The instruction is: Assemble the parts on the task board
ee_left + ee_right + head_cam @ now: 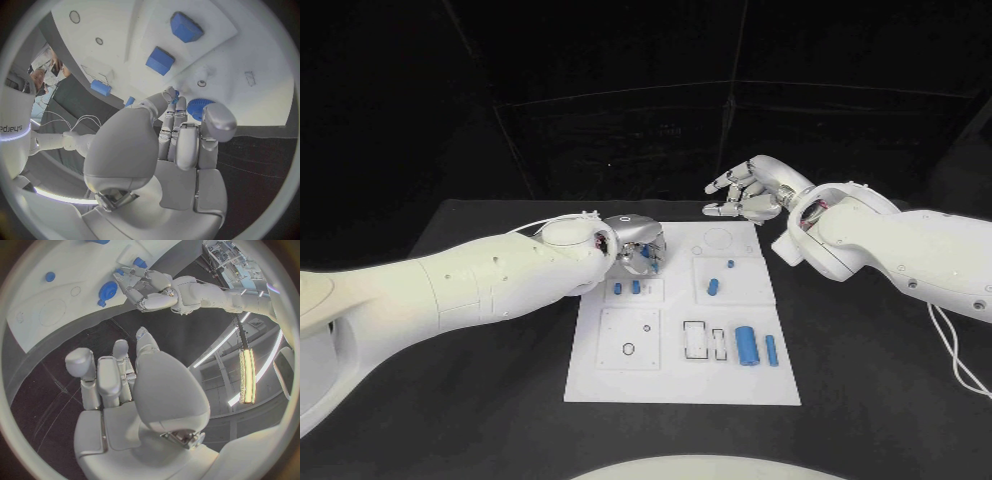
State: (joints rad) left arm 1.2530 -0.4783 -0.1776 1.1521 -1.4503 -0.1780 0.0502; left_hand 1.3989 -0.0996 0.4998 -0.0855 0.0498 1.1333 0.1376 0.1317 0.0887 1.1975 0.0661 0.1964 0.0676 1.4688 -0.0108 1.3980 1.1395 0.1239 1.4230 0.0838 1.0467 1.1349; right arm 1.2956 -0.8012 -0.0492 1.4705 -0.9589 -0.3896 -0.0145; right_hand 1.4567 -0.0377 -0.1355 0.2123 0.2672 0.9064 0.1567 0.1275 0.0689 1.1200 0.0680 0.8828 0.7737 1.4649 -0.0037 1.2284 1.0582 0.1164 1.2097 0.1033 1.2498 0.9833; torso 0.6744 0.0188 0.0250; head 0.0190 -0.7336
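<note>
While the left robot hand (636, 250) hovers low over the task board (684, 385) at about ten o'clock, its fingertips hold a small blue part, beside a round blue gear (198, 107) that lies on the board. Other blue parts (747, 343) lie toward four o'clock. The right robot hand (750, 192) waits off the board's one-o'clock corner above the bench (877, 400), fingers loosely apart and empty, leaving room.

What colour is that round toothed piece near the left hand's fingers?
Blue. The round toothed piece shows best in the left wrist view, by the left hand.
</note>
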